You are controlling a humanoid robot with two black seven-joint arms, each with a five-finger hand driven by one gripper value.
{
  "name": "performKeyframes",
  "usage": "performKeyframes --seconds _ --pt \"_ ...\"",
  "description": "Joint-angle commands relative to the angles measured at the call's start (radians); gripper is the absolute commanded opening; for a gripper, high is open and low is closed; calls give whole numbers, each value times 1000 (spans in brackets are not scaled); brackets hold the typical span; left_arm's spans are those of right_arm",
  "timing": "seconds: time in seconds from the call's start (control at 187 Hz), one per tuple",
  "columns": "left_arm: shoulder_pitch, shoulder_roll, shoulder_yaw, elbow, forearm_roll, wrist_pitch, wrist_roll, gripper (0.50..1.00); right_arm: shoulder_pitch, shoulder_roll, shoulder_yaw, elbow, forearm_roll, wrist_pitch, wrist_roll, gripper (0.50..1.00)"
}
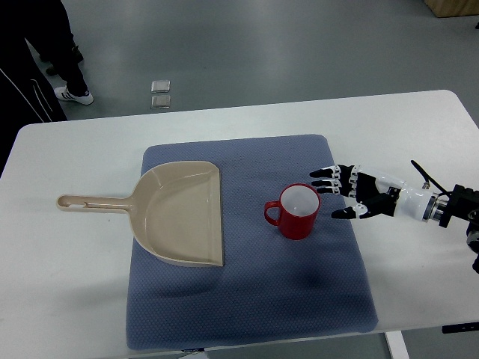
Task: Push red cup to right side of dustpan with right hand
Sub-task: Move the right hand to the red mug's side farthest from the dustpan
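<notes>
A red cup (297, 212) with a white inside stands upright on the blue mat (247, 299), its handle pointing left. The beige dustpan (179, 213) lies to the cup's left on the mat, its handle reaching left onto the white table. My right hand (338, 194) comes in from the right edge and hovers just right of the cup. Its fingers are spread and point left toward the rim, with a small gap between them and the cup. Nothing is held. The left arm does not show.
The white table (67, 292) carries the mat. A person's legs and white shoe (73, 93) stand on the floor at the upper left. Two small grey squares (160, 93) lie on the floor behind the table.
</notes>
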Motion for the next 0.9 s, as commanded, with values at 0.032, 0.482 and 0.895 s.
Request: performKeyframes --seconds 0.032,0.482,0.895 --pt "0 0 0 -1 0 0 0 1000 -3 13 2 0 20 -4 0 934" --pt "-1 0 0 1 0 0 0 1000 -41 79 18 -2 48 -29 0 932" --pt "0 0 0 -1 0 0 0 1000 -72 129 19 -2 76 -67 0 934"
